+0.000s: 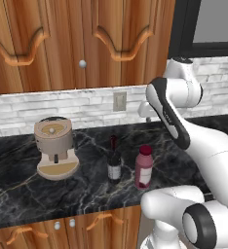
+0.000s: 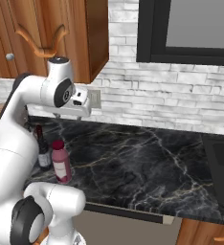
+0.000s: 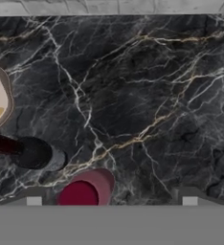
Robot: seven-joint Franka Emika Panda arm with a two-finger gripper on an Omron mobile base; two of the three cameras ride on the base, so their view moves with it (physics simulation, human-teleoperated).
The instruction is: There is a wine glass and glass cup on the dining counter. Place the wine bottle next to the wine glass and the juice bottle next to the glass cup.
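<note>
Black marble worktop (image 1: 18, 180) carries a beige coffee machine (image 1: 54, 147) at 9 o'clock. Juice bottle (image 1: 143, 167) upright just beside wine bottle (image 1: 114, 160), at its 3 o'clock. Gripper (image 3: 111, 203) spread wide above them, holding nothing.

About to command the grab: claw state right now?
Claw: open, holding nothing, above the juice bottle and wine bottle.

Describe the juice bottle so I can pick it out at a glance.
On the black marble worktop under the wooden cupboards, right of the beige coffee machine, two bottles stand side by side. The juice bottle is the right one: stout, pinkish-maroon, red cap, white label, unlike the slim dark wine bottle.
</note>
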